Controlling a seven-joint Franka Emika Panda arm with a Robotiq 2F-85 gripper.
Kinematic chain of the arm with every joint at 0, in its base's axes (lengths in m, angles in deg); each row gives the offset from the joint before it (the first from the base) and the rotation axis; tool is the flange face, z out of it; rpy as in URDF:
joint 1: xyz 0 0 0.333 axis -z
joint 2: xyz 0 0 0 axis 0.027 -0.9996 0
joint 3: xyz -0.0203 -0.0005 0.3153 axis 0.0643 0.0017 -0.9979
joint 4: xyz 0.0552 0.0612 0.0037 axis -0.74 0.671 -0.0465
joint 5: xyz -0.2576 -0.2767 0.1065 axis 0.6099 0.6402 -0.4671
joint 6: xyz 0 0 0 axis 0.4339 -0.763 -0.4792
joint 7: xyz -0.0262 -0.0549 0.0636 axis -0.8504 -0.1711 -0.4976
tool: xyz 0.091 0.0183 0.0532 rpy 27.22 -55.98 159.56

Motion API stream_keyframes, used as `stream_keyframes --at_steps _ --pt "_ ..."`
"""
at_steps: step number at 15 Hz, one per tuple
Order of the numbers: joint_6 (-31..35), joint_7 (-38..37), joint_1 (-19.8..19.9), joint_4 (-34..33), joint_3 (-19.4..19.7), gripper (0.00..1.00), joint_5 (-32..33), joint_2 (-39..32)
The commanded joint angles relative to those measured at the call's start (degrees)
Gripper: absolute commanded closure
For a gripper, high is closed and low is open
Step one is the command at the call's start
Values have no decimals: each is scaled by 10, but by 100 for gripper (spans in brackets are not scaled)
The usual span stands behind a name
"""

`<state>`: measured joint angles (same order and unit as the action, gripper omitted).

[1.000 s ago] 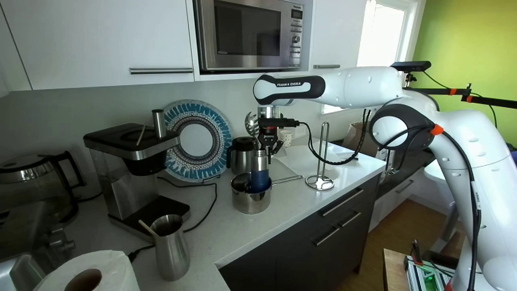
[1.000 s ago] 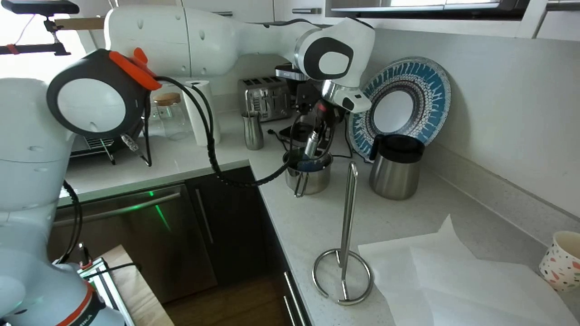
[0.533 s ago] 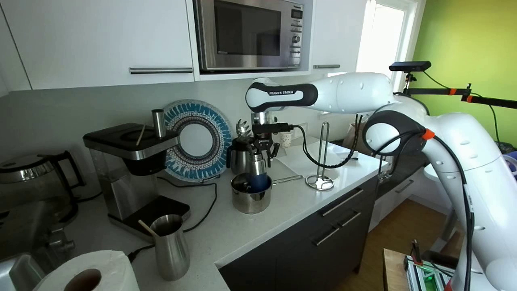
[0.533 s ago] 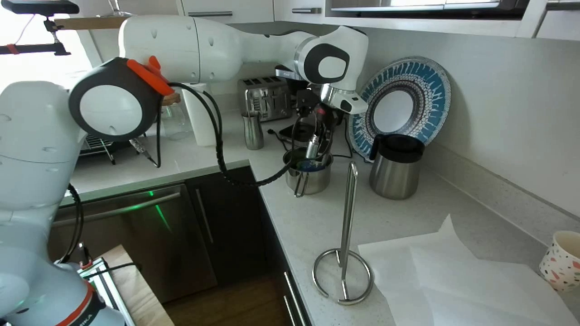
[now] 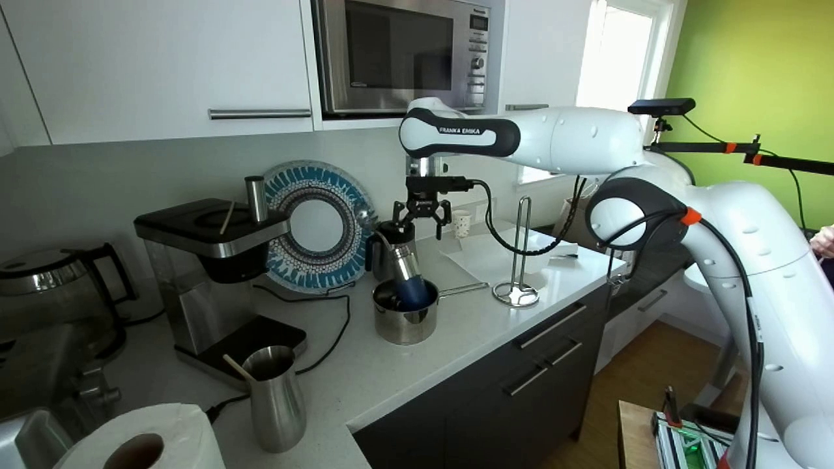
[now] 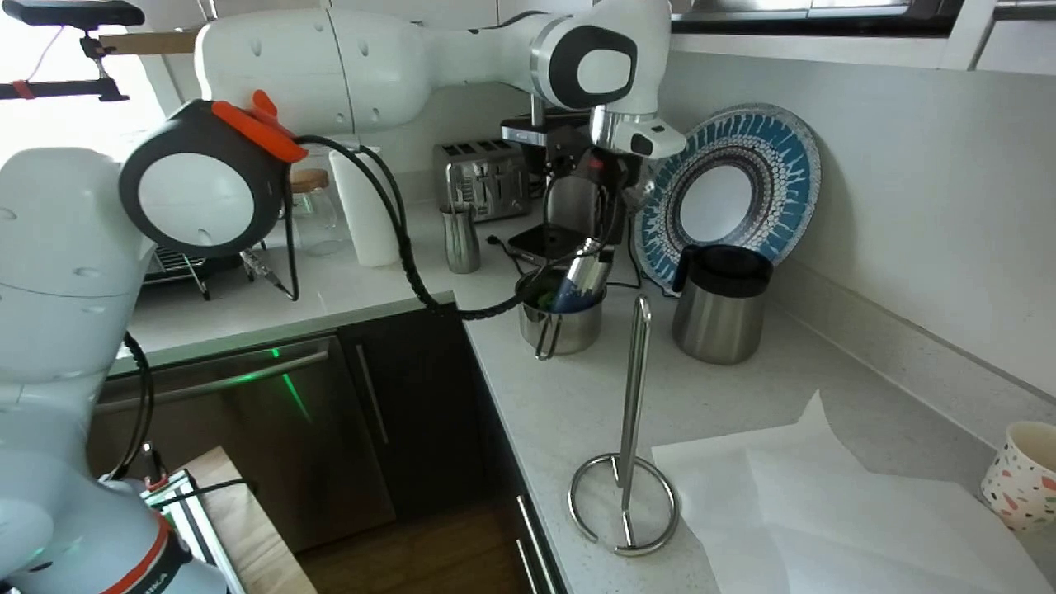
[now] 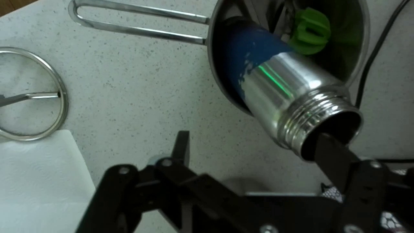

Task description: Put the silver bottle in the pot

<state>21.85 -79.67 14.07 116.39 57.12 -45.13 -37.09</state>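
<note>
The silver bottle (image 5: 406,266), its lower half blue, stands tilted in the pot (image 5: 405,329), its open mouth sticking out above the rim. In the wrist view the silver bottle (image 7: 284,84) leans over the rim of the pot (image 7: 364,35), beside a green object (image 7: 309,30) lying inside. Above the bottle hangs my gripper (image 5: 420,229), fingers spread wide with nothing between them. Seen from the wrist, one finger of the gripper (image 7: 254,135) overlaps the bottle's mouth, but an exterior view shows a gap between them. The bottle's base is hidden inside the pot.
A steel jug with a black lid (image 6: 720,309) stands close to the pot, and a wire towel stand (image 6: 627,462) is in front. The pot's handle (image 5: 462,288) points toward that stand. A coffee maker (image 5: 215,228) and patterned plate (image 5: 316,280) are nearby.
My gripper has let go of the bottle and opened. After dipping slightly, the arm has risen. The bottle has tipped from nearly upright to leaning, and the server in the pot has shifted sideways.
</note>
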Motion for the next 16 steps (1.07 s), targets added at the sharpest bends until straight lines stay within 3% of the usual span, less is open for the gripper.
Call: stream_keyframes --at_steps 1,6,11,16 --pt "2 8 -2 -23 7 0 13 18" --pt "2 39 -1 -29 1 0 5 37" --pt "10 186 -5 3 -29 0 -5 72" --pt "11 279 -41 89 -73 0 -8 153"
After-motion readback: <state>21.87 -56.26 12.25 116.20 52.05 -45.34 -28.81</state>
